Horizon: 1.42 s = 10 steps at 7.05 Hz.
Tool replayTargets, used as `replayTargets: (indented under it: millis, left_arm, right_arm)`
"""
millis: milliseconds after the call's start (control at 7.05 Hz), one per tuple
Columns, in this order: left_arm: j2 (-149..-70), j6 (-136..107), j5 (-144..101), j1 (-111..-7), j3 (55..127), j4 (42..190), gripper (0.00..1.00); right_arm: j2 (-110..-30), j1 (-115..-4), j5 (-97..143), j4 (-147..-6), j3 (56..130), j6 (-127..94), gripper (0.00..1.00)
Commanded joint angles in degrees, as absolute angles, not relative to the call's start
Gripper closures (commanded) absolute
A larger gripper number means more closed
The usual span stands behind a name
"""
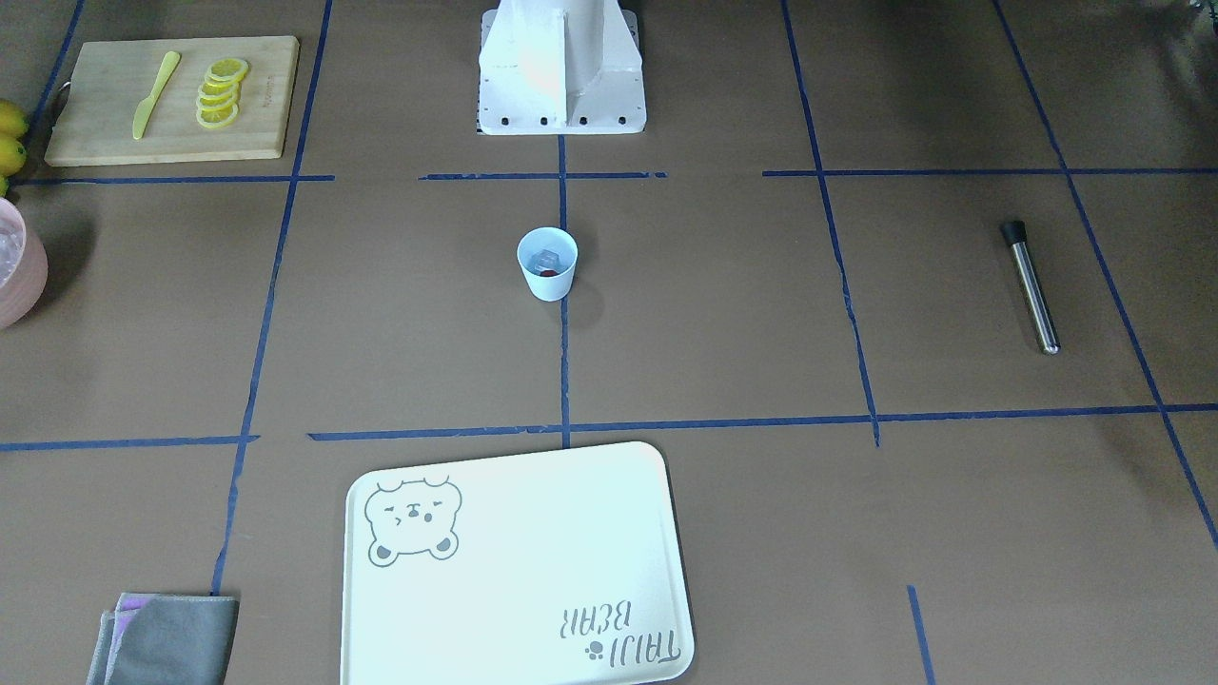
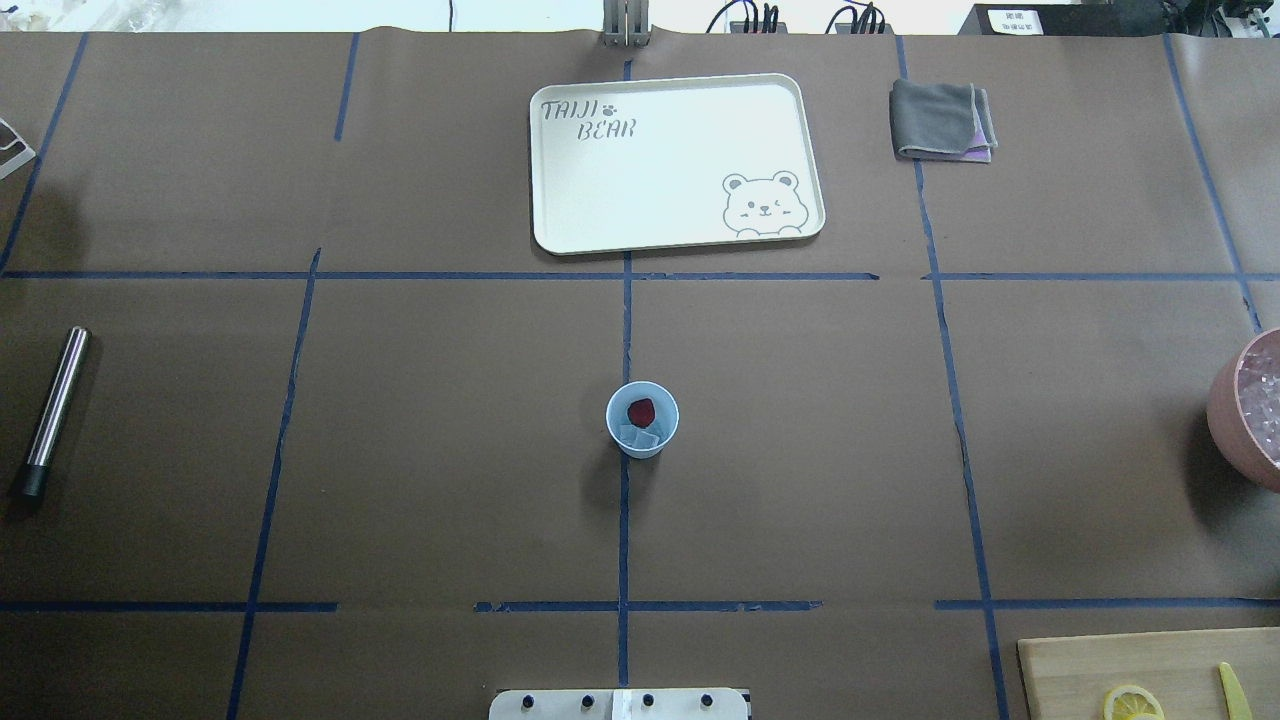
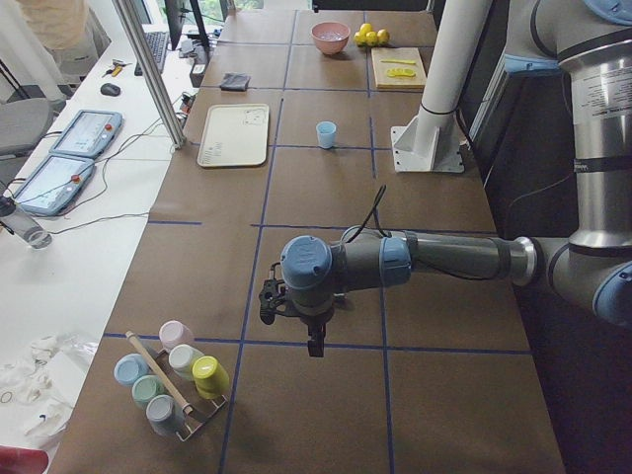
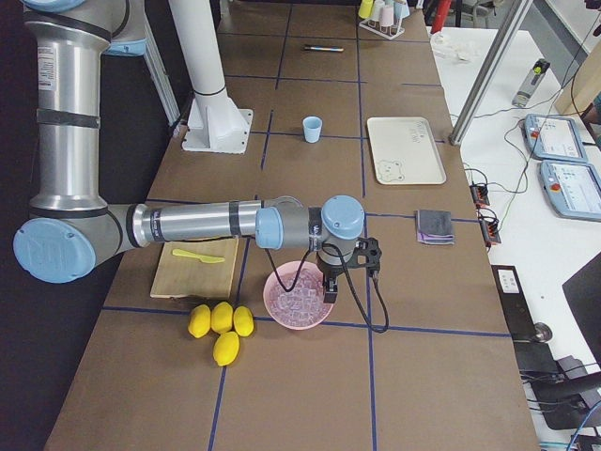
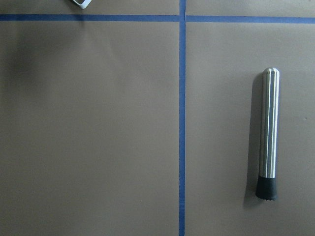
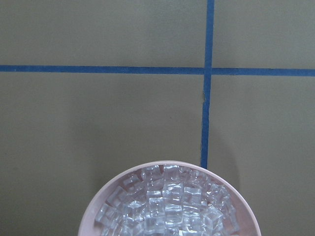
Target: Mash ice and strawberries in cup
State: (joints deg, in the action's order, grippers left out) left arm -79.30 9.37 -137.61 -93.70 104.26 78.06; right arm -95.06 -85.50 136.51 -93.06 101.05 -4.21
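Note:
The pale blue cup (image 2: pixel 642 420) stands upright at the table's middle, on the centre tape line; it also shows in the front view (image 1: pixel 547 264). Inside it lie a red strawberry (image 2: pixel 641 410) and a clear ice chunk (image 2: pixel 640 437). A steel muddler with a black tip (image 2: pixel 55 405) lies flat far to the left and shows in the left wrist view (image 5: pixel 268 132). My left gripper (image 3: pixel 314 346) hangs above the table near the muddler. My right gripper (image 4: pixel 329 289) hangs over the pink bowl. Both show only in the side views, so I cannot tell whether they are open or shut.
A pink bowl (image 6: pixel 93 216) full of ice cubes stands at the right edge (image 2: pixel 1245 400). A white tray (image 2: pixel 560 200) and a folded grey cloth (image 2: pixel 940 120) lie at the far side. A cutting board (image 1: pixel 105 124) holds lemon slices (image 1: pixel 221 92) and a yellow knife (image 1: pixel 155 93).

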Motion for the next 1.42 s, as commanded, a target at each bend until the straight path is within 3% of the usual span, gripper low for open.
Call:
replayTargets:
  millis: [0, 1276]
  left_arm:
    - [-79.37, 9.32, -137.55, -93.6, 103.8, 78.05, 0.0]
    - [-79.81, 8.79, -131.31, -89.65, 104.94, 81.47, 0.0]
  right_arm:
    - [-95.27, -85.52, 132.91, -93.25, 101.25, -3.43, 0.0]
    - [-95.18, -85.43, 134.82, -93.51, 101.51, -4.22, 0.0]
